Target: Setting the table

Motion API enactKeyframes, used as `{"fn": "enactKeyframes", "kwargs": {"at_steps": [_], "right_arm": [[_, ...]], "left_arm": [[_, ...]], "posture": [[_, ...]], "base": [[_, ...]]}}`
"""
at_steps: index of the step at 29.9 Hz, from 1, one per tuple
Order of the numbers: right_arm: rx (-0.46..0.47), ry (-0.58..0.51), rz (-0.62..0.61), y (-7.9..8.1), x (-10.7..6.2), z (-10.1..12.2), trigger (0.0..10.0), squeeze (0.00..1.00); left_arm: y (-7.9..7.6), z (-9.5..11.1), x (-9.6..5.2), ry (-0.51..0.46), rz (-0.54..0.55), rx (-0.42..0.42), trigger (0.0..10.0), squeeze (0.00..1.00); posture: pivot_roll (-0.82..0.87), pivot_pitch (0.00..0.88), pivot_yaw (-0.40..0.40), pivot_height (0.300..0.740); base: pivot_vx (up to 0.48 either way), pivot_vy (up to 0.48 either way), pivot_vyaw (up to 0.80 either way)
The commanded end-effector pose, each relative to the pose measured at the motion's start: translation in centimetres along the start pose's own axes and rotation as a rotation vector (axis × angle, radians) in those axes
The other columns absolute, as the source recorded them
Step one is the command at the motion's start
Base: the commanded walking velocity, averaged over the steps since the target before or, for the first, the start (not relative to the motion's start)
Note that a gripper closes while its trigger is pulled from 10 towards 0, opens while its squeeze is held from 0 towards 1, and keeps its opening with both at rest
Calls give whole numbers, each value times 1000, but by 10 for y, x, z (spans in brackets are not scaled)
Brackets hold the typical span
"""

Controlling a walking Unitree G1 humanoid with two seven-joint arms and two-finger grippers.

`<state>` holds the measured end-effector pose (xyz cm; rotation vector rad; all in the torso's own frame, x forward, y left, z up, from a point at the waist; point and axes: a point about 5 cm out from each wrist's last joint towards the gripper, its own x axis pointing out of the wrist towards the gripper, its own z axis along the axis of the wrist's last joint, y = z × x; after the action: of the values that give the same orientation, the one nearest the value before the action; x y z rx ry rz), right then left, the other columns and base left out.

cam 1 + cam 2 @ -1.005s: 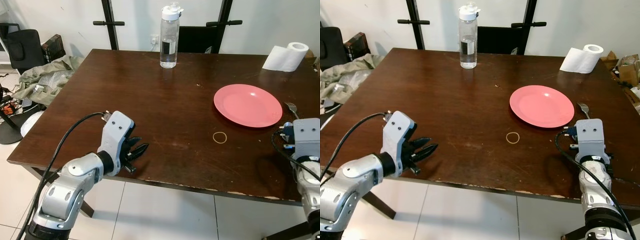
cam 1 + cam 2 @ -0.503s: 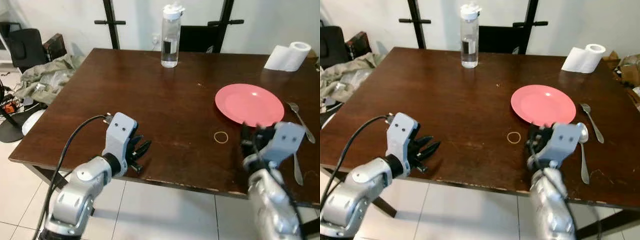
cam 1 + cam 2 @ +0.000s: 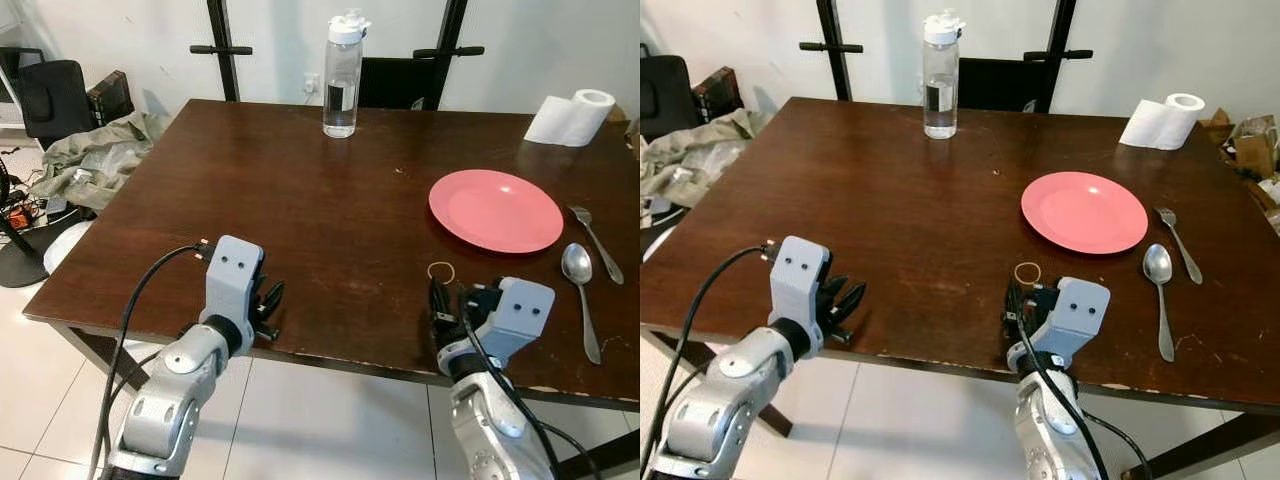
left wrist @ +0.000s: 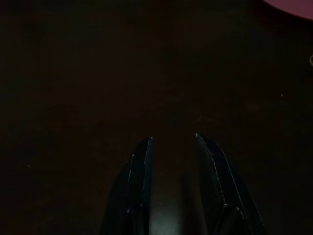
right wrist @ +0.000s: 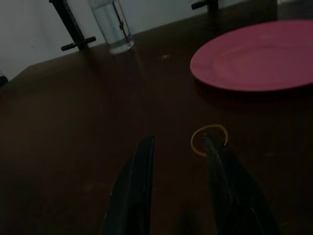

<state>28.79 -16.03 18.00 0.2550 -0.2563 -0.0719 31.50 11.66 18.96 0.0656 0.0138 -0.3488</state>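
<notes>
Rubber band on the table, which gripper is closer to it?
Right. The right gripper sits just short of the rubber band, fingers open. The left gripper is far off at the table's near left edge.

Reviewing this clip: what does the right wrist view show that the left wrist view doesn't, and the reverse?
Right wrist view alone: the water bottle at the table's far edge and the yellow rubber band just past the open right tool.

Left wrist view alone: the open left tool over a very dark stretch of wood.

Shared: the brown table and the pink plate, nearly whole from the right wrist, a corner sliver from the left. A faint yellow speck at the left wrist view's edge is too small to identify.
</notes>
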Motion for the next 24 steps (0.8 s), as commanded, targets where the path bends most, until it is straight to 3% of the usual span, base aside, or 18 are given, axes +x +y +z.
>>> {"fn": "enactKeyframes", "kwargs": {"at_steps": [1,24], "right_arm": [[4,16,-13,-2,-2,-1,10000,0],[2,50,-18,-1,-5,-4,10000,0]], "left_arm": [[1,-3,1,10,15,-3,10000,0],[3,-2,5,4,21,-6,10000,0]], "posture": [[21,136,131,740],[22,135,138,740]], "base": [[-277,0,0],[-318,0,0]]}}
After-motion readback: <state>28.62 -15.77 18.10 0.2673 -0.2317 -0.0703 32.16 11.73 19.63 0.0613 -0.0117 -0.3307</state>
